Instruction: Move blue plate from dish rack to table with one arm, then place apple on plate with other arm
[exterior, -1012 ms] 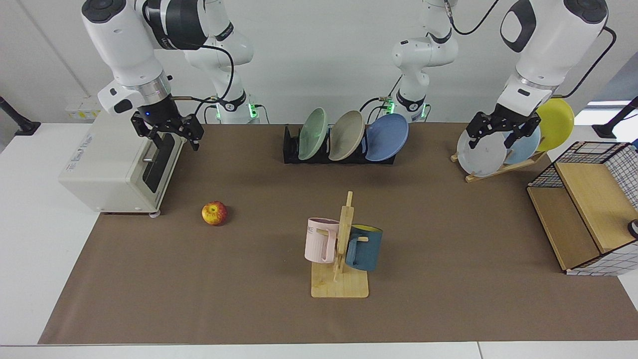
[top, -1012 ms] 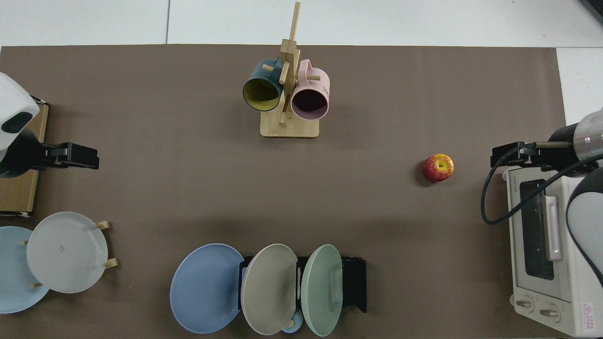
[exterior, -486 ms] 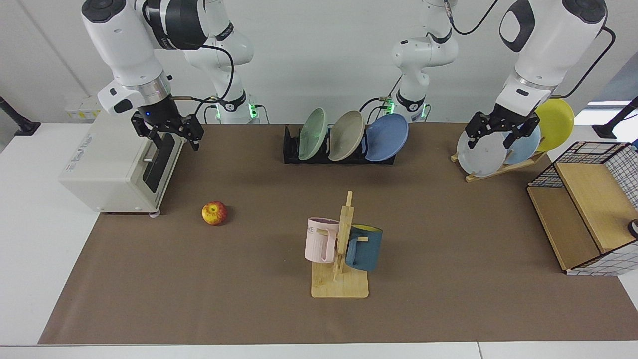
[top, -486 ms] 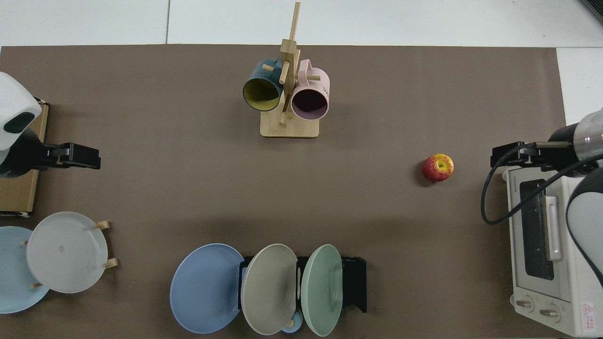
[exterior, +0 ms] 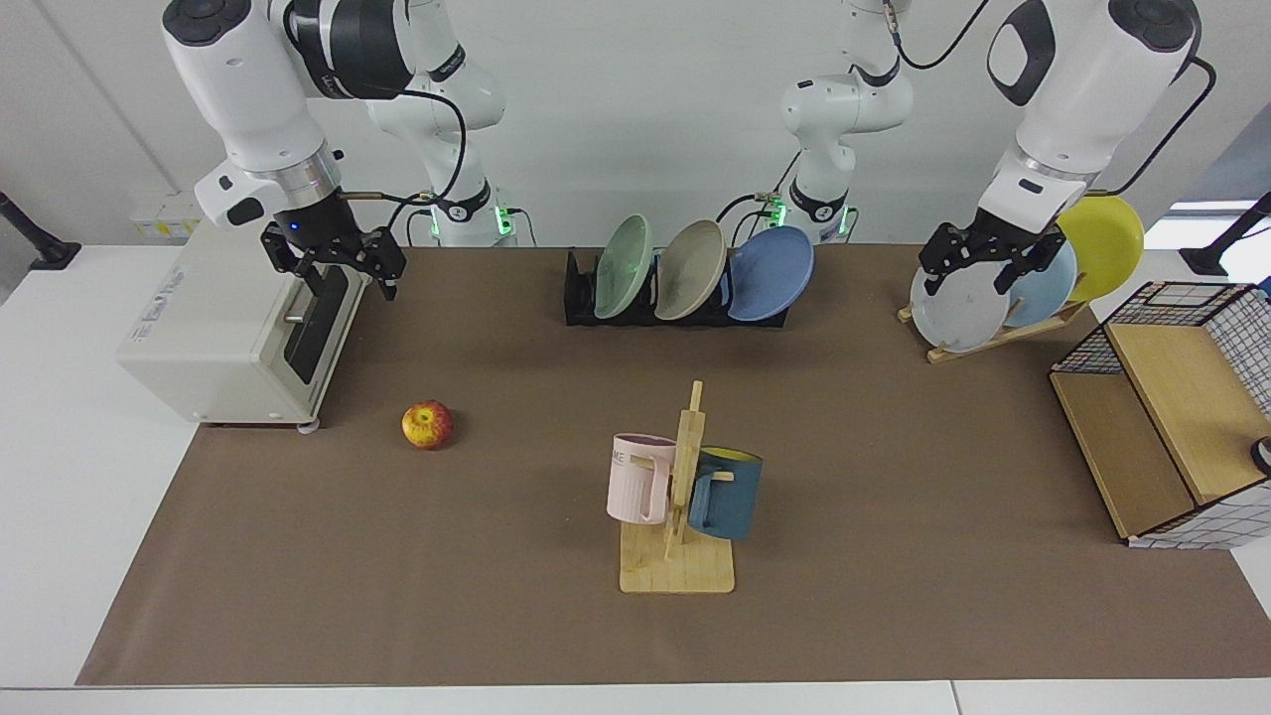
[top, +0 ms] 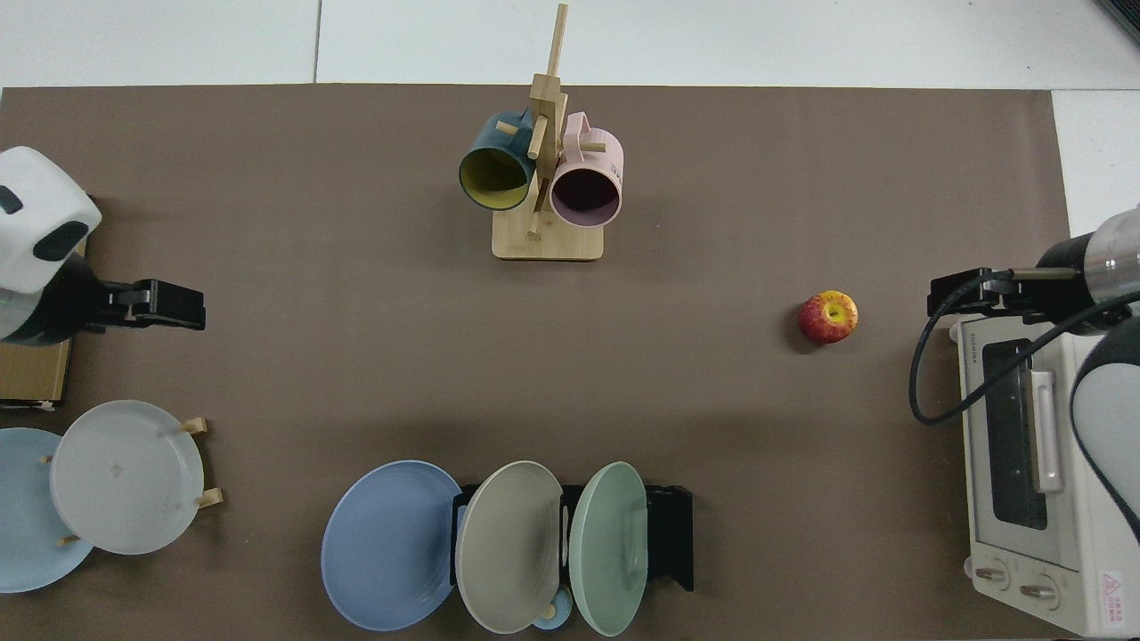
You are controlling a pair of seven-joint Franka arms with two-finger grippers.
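Since a moment ago, only your left gripper [exterior: 983, 268] has moved. It has slid a little way out over the big flat brown table [exterior: 894, 477], going toward the low black slotted dish rack [exterior: 581, 298]. Nothing else has changed place.

Your left gripper holds nothing, and its fingers look spread apart. Right behind it stands a slanted wooden plate stand [exterior: 993, 338] with a grey, a pale blue and a yellow plate. Do not take any of those.

The round periwinkle-blue plate [exterior: 772, 273] is the one you want. It leans in the end slot of the dish rack, on the side nearest your left gripper but well apart from it. A tan plate [exterior: 690, 270] leans just beside it.

So I think you are on the first step, reaching for the blue plate, and it has only just begun. Next, bring your left gripper over to the plate's top rim. Pinch the rim, lift the plate up out of its slot, and lay it flat on a bare part of the table.

Your right gripper [exterior: 343, 266] waits above the front of the white toaster oven [exterior: 199, 328], empty, with fingers that look apart. The small round red-and-yellow apple [exterior: 427, 425] sits on the table, near this gripper and below it.
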